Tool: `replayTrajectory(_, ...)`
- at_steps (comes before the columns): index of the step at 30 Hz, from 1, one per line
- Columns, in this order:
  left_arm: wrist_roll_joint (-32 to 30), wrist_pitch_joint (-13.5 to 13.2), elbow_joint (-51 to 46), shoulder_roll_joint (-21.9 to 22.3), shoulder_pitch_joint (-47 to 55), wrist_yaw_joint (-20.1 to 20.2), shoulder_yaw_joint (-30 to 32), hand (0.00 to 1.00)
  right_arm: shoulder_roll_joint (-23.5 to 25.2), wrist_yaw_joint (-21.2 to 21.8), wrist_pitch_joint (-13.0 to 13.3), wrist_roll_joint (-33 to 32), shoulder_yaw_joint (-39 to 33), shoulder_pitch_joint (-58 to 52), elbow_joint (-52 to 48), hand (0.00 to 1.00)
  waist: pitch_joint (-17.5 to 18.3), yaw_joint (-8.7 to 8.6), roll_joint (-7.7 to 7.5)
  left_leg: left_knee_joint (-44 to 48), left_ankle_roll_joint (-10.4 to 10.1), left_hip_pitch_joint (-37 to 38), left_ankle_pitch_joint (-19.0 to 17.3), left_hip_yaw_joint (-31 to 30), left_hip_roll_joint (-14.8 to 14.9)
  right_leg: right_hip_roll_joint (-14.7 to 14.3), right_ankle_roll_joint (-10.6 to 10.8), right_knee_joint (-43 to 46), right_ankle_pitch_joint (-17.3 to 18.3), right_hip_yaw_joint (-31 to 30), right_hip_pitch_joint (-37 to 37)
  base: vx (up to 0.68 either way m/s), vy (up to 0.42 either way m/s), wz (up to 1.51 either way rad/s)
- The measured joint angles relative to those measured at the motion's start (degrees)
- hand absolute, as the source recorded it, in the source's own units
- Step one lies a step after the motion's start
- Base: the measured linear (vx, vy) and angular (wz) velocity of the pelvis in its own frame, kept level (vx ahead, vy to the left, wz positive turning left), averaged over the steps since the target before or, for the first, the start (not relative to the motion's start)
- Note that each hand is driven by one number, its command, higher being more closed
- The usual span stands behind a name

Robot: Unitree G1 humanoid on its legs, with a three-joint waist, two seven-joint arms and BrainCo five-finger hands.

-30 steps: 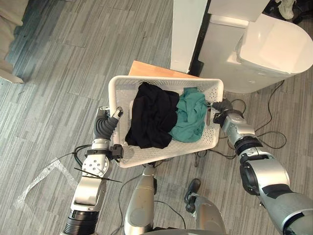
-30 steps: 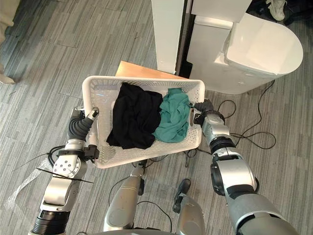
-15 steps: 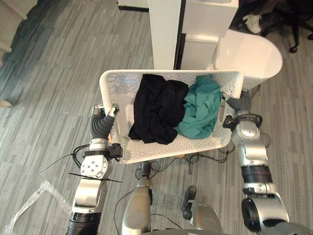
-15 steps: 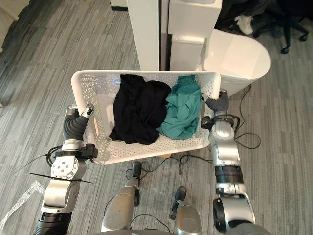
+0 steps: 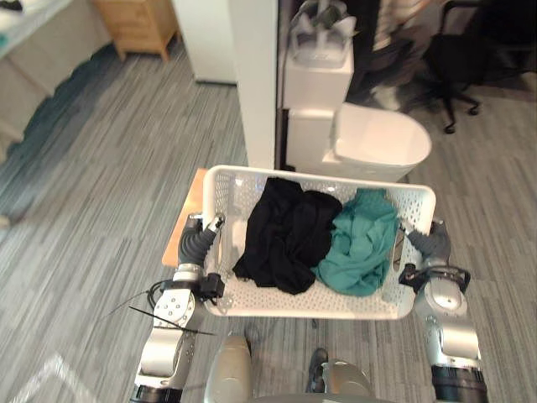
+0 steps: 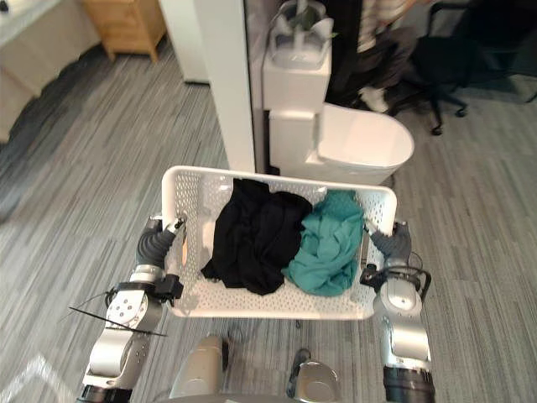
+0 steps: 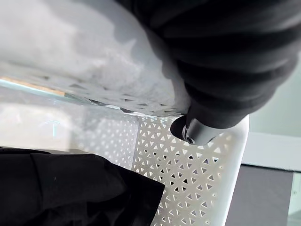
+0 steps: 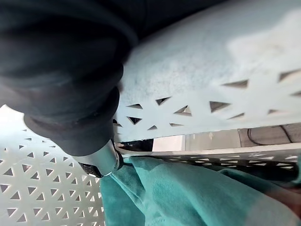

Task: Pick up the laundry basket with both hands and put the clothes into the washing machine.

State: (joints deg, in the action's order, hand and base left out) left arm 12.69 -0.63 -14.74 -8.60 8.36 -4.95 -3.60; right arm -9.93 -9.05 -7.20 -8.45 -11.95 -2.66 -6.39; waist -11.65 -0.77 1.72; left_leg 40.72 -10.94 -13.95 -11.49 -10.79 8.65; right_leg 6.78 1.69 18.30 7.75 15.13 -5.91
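Note:
The white perforated laundry basket (image 5: 312, 179) hangs level between my two hands, above the floor. A black garment (image 5: 287, 237) fills its left half and a teal garment (image 5: 362, 248) its right half. My left hand (image 5: 200, 243) grips the basket's left end, a dark-tipped finger (image 7: 194, 133) hooked over the rim. At the right end my right hand (image 5: 430, 244) holds the handle slot, its fingertip (image 8: 101, 163) reaching inside beside the teal cloth. Just beyond the basket stands the white toilet (image 5: 373, 144) with a rounded front.
A white pillar (image 5: 252, 84) rises to the left of the toilet. A flat wooden board (image 5: 185, 215) lies under the basket's left side. A wooden cabinet (image 5: 139, 23) stands at the far left, a black office chair (image 5: 457, 60) at the far right.
The camera has moved, and more of the room now shows ahead. The basket stays gripped at both ends, has levelled out, and my right forearm has drawn in beside it.

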Motion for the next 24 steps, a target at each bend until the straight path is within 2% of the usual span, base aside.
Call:
replayTrajectory(1, -0.82, -0.13, -0.28, 0.58, 0.29, -0.02, 0.0, 1.0, 0.05, 0.24, 0.02, 0.0, -0.11, -0.65, -0.79, 1.0, 0.71, -0.12, 0.78, -0.74, -0.17, 0.98, -2.33, -1.21, 0.04, -0.32, 0.37, 0.8, -0.27, -1.15, -1.59, -0.25, 0.302, -0.94)
replayTrajectory(2, -3.1, -0.72, -0.61, 1.38, -0.22, -0.03, -0.01, 1.0, 0.9, 0.43, 0.09, 0.01, -0.97, -1.28, -2.12, 1.0, 1.49, -0.6, 1.56, -4.16, 0.57, 1.97, -6.7, -1.38, -0.27, -0.33, 0.84, 2.38, -1.41, -3.51, -5.56, -0.23, 0.293, -0.89)
replayTrajectory(3, -4.48, -1.15, -0.62, 1.61, -0.95, -0.05, -0.02, 1.0, 2.02, 0.43, 0.1, 0.01, -1.74, -1.28, -2.38, 1.0, 1.49, -0.95, 1.42, -6.35, 2.16, 2.07, -8.8, 0.13, -0.87, -0.06, 1.53, 2.46, -2.96, -5.57, -8.01, -0.27, 0.307, -1.01)
replayTrajectory(4, -5.39, -1.07, -0.26, 1.41, -1.8, -0.04, -0.2, 1.0, 3.54, 0.43, 0.09, 0.05, -2.66, -1.94, -2.81, 1.0, 1.36, -1.67, 0.59, -8.21, 2.25, 1.55, -9.68, 2.34, -1.88, 1.08, 2.77, 1.09, -5.58, -7.94, -9.98, -0.31, 0.306, -0.79)
replayTrajectory(5, -6.29, -0.91, -0.09, 1.35, -2.02, -0.04, -0.53, 1.0, 4.21, 0.42, 0.07, 0.09, -3.01, -2.96, -3.35, 1.0, 1.35, -1.67, -0.05, -8.65, 2.29, 1.45, -9.66, 3.72, -2.86, 1.8, 3.44, -0.09, -7.15, -9.25, -10.5, -0.38, 0.375, -0.97)
replayTrajectory(6, -7.94, -0.89, -0.12, 1.42, -1.67, -0.02, -0.69, 1.0, 5.12, 0.42, 0.07, 0.13, -3.21, -5.66, -5.63, 1.0, 1.04, -1.54, -0.94, -8.54, 4.64, 1.77, -8.63, 7.31, -5.3, 3.34, 4.07, -3.95, -12.43, -10.68, -10.51, -0.33, 0.303, -0.95)
replayTrajectory(7, -8.42, -0.9, -0.16, 1.6, -1.56, -0.03, -0.49, 1.0, 5.25, 0.42, 0.08, 0.14, -2.96, -6.37, -6.43, 1.0, 0.97, -1.48, -0.79, -8.78, 6.6, 1.81, -8.07, 9.11, -5.27, 3.31, 3.77, -6.31, -15.49, -10.14, -10.58, -0.36, 0.24, -1.35)
replayTrajectory(8, -8.83, -1.16, -0.36, 1.65, -1.78, -0.03, 0.39, 1.0, 5.35, 0.41, 0.09, 0.13, -2.24, -6.08, -6.85, 1.0, 0.37, -1.02, -0.17, -9.65, 9.5, 1.6, -7.49, 14.51, -3.87, 4.39, 1.63, -6.05, -16.94, -5.14, -10.57, -0.39, 0.192, -1.21)
replayTrajectory(9, -8.83, -1.31, -0.35, 1.51, -1.74, -0.02, 1.31, 1.0, 5.42, 0.39, 0.1, 0.12, -1.41, -6.0, -7.24, 1.0, 0.16, -1.7, -0.32, -10.19, 11.97, 1.86, -6.53, 19.91, -3.33, 7.44, -0.56, 6.9, -8.5, 1.46, -12.68, -0.42, 0.21, -1.15)
replayTrajectory(10, -8.85, -1.31, -0.46, 1.76, -1.28, 0.01, 1.72, 1.0, 5.47, 0.39, 0.09, 0.13, -1.02, -6.11, -7.43, 1.0, 0.15, -1.78, -0.31, -11.31, 13.13, 2.83, -5.97, 23.11, -3.31, 9.33, -2.01, 15.56, -3.6, 3.83, -13.01, -0.31, 0.173, -0.86)
replayTrajectory(11, -8.84, -1.32, -1.24, 1.92, -0.22, 0.03, 2.09, 1.0, 5.45, 0.41, 0.08, 0.15, -0.61, -6.03, -7.39, 1.0, 0.13, -1.47, -0.27, -13.05, 14.34, 3.81, -5.21, 25.92, -3.27, 10.38, -2.67, 21.94, -0.22, 5.23, -12.34, -0.27, 0.121, -0.68)
replayTrajectory(12, -8.84, -1.34, -2.01, 1.92, 0.69, 0.03, 2.39, 1.0, 5.43, 0.41, 0.08, 0.16, -0.18, -6.02, -7.38, 1.0, 0.17, -1.43, -0.28, -14.3, 15.08, 4.31, -4.4, 27.61, -3.26, 10.8, -2.74, 24.81, 1.34, 6.02, -11.52, -0.28, 0.054, -0.87)
replayTrajectory(13, -8.84, -1.36, -4.7, 2.24, 3.46, 0.37, 3.97, 1.0, 5.2, 0.49, 0.08, 0.17, 1.38, -5.59, -7.35, 1.0, 0.32, -1.15, -0.42, -17.72, 15.78, 5.1, -2.12, 31.32, -3.08, 12.12, -2.55, 29.72, 5.06, 8.77, -7.7, -0.29, 0.018, -0.83)
replayTrajectory(14, -8.84, -1.35, -5.76, 2.68, 4.53, 0.7, 4.84, 1.0, 5.06, 0.51, 0.09, 0.17, 1.73, -5.23, -7.2, 1.0, 0.45, -0.76, -0.43, -19.33, 15.95, 5.38, -1.26, 32.5, -3.03, 12.66, -2.57, 30.6, 6.38, 9.76, -5.92, -0.36, -0.072, -1.2)
replayTrajectory(15, -8.84, -1.28, -7.37, 3.5, 6.67, 1.17, 6.54, 1.0, 4.95, 0.87, 0.08, 0.29, 3.05, -3.73, -5.58, 1.0, 1.41, 0.47, -0.63, -21.81, 16.43, 5.56, 0.56, 36.38, -2.19, 14.59, -1.99, 30.99, 8.07, 11.87, -2.49, -0.36, -0.137, -1.43)
replayTrajectory(16, -8.84, -1.27, -7.96, 4.3, 8.25, 1.21, 7.91, 1.0, 4.85, 1.67, 0.08, 0.82, 4.12, -1.88, -3.19, 1.0, 2.94, 2.33, -0.67, -22.46, 16.88, 4.65, 1.05, 39.6, -1.01, 17.73, -1.56, 29.79, 8.52, 14.21, 0.89, -0.3, -0.125, -1.51)
replayTrajectory(17, -8.83, -1.22, -7.95, 4.64, 8.88, 1.21, 8.43, 1.0, 4.79, 1.75, 0.08, 1.37, 4.79, -1.01, -2.01, 1.0, 4.01, 3.1, -0.91, -22.42, 16.71, 3.73, 1.22, 40.83, -0.6, 19.88, -1.57, 28.46, 8.5, 15.43, 2.19, -0.23, -0.158, -1.49)
replayTrajectory(18, -8.83, -1.21, -7.95, 5.4, 9.75, 1.19, 9.66, 1.0, 4.52, 1.76, 0.07, 1.88, 6.06, 0.59, -0.25, 1.0, 6.16, 4.05, -1.8, -20.97, 16.58, 0.62, 1.29, 42.49, 0.29, 23.89, -1.28, 24.18, 7.34, 17.32, 4.41, -0.24, -0.224, -1.07)
replayTrajectory(19, -8.82, -1.2, -7.92, 5.59, 9.6, 1.19, 10.18, 1.0, 4.13, 1.77, 0.07, 2.0, 6.38, 1.49, 0.2, 1.0, 6.68, 4.58, -2.21, -19.15, 15.47, -1.43, 1.65, 42.74, 1.23, 23.82, 1.66, 20.82, 7.02, 17.55, 4.45, -0.37, -0.337, -1.25)
replayTrajectory(20, -8.84, -0.75, -7.61, 7.18, 9.35, 1.24, 9.94, 1.0, 2.63, 1.77, 0.03, 2.13, 6.65, 3.36, 1.88, 1.0, 7.2, 5.4, -1.29, -18.2, 13.33, -4.36, 2.92, 41.89, 3.11, 19.49, 5.22, 14.88, 9.25, 18.06, 3.12, -0.36, -0.322, -1.22)
replayTrajectory(21, -8.84, -0.35, -7.53, 8.12, 9.39, 1.24, 9.3, 1.0, 2.02, 1.75, -0.05, 2.31, 6.95, 4.45, 3.1, 1.0, 7.78, 6.38, -0.37, -20.37, 11.8, -4.85, 4.21, 41.32, 4.15, 16.47, 5.51, 10.88, 9.25, 16.64, 1.91, -0.28, -0.226, -1.58)
replayTrajectory(22, -8.84, -0.31, -7.54, 8.14, 9.34, 1.19, 9.0, 1.0, 1.48, 1.68, -0.08, 2.3, 6.95, 5.29, 3.94, 1.0, 8.31, 6.54, 0.46, -22.28, 11.3, -4.73, 6.88, 41.58, 5.88, 13.02, 6.9, 5.79, 8.47, 15.43, 1.75, -0.2, -0.202, -1.3)
replayTrajectory(23, -8.84, -0.32, -7.53, 8.1, 9.31, 1.16, 9.01, 1.0, 1.53, 1.64, -0.07, 2.29, 7.01, 5.3, 3.93, 1.0, 8.32, 6.42, 0.42, -22.88, 10.92, -4.49, 7.84, 41.92, 6.85, 11.48, 7.51, 3.6, 8.1, 14.87, 1.9, -0.15, -0.206, -1.24)
replayTrajectory(24, -8.84, -0.28, -7.2, 8.21, 9.27, 1.13, 8.97, 1.0, 1.47, 1.57, -0.08, 2.28, 7.05, 5.12, 4.03, 1.0, 8.29, 5.86, 0.31, -24.19, 10.47, -3.62, 9.69, 41.53, 8.55, 8.53, 6.99, 0.38, 6.47, 13.15, 1.61, -0.15, -0.239, -1.19)
